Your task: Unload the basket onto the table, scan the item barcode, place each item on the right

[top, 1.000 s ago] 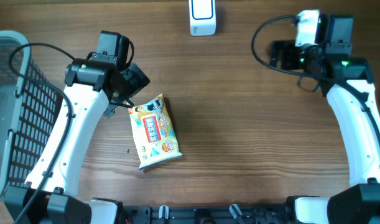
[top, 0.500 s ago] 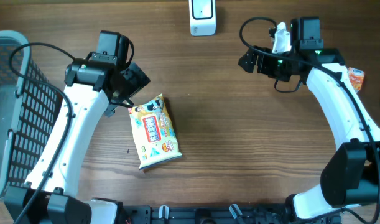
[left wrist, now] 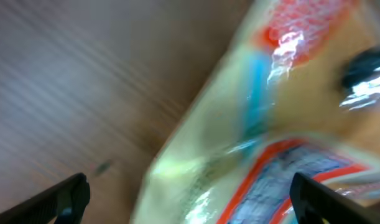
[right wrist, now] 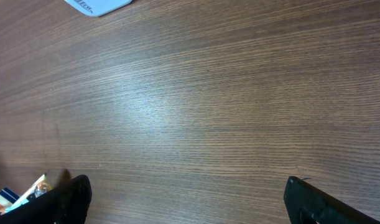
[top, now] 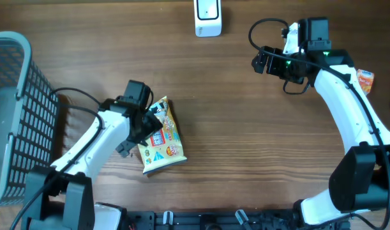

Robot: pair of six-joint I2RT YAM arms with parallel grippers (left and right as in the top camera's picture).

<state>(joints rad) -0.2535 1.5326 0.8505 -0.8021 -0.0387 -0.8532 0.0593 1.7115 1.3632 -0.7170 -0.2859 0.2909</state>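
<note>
The item is a yellow snack packet [top: 164,144] with red and blue print, lying flat on the wooden table left of centre. My left gripper [top: 149,121] is low over its upper left end, open. In the left wrist view the blurred packet [left wrist: 270,112] fills the right half of the frame and runs down between the two spread fingertips of the gripper [left wrist: 190,208]. A white scanner [top: 207,18] stands at the far edge. My right gripper [top: 261,62] hovers open to the right of it, with bare wood between its fingers [right wrist: 65,199]. No barcode shows.
A grey wire basket [top: 16,115] takes up the left edge of the table. A small orange packet [top: 365,78] lies at the right edge behind the right arm. The scanner's corner [right wrist: 96,5] shows at the top of the right wrist view.
The left arm has dropped from above and left of the packet onto its upper end. The right arm swung in from the far right corner and has since barely shifted.
</note>
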